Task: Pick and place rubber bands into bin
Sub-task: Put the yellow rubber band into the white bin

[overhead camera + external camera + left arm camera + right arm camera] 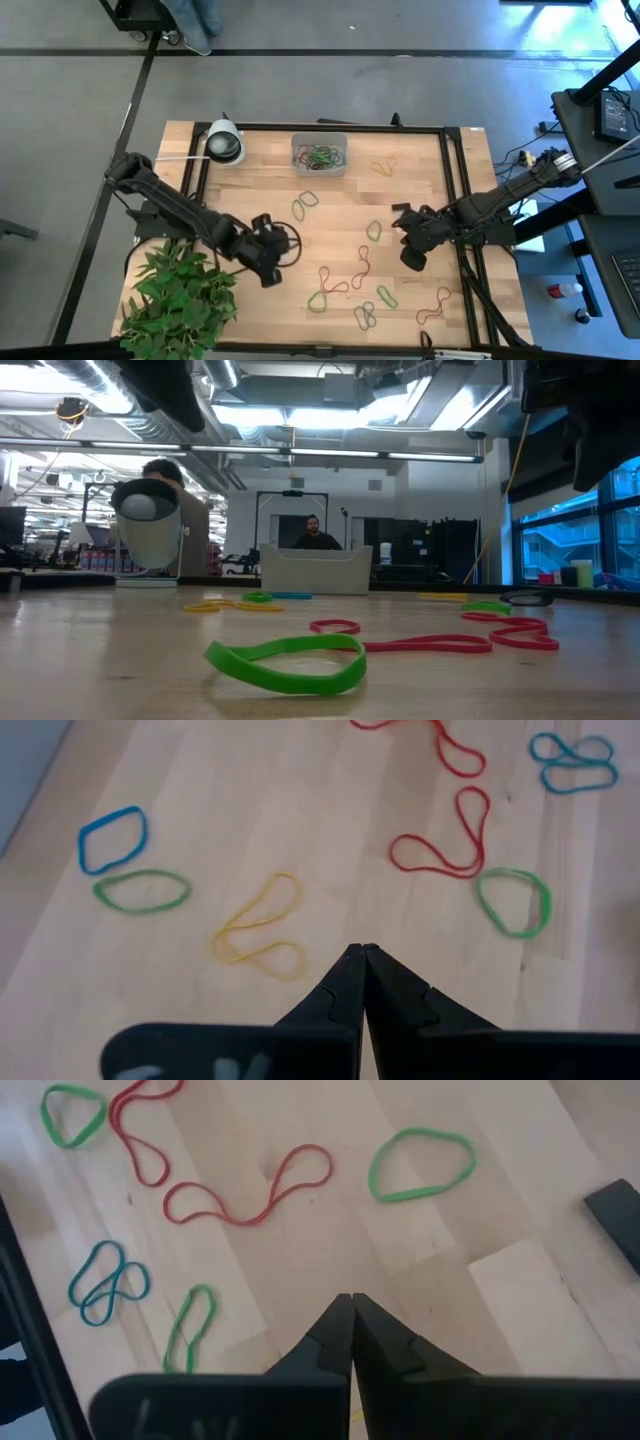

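Note:
Rubber bands lie flat and scattered on the wooden table: red ones (360, 265), green ones (320, 300) (373, 230) and orange ones (385, 165). The clear bin (320, 155) stands at the far middle with several bands inside. My left gripper (272, 275) hangs shut above the table's near left part. A yellow band (258, 930) lies just ahead of its tips (362, 952). My right gripper (408, 262) hangs shut over the right part, with bare wood under its tips (350, 1298) and a green band (420, 1165) beyond them.
A round white-and-black object (224, 143) stands at the far left corner. A leafy green plant (180, 300) overhangs the near left corner. Black rails (450, 200) frame the table. In the low view a green band (285, 663) lies nearest, and a person shows behind the bin (315, 570).

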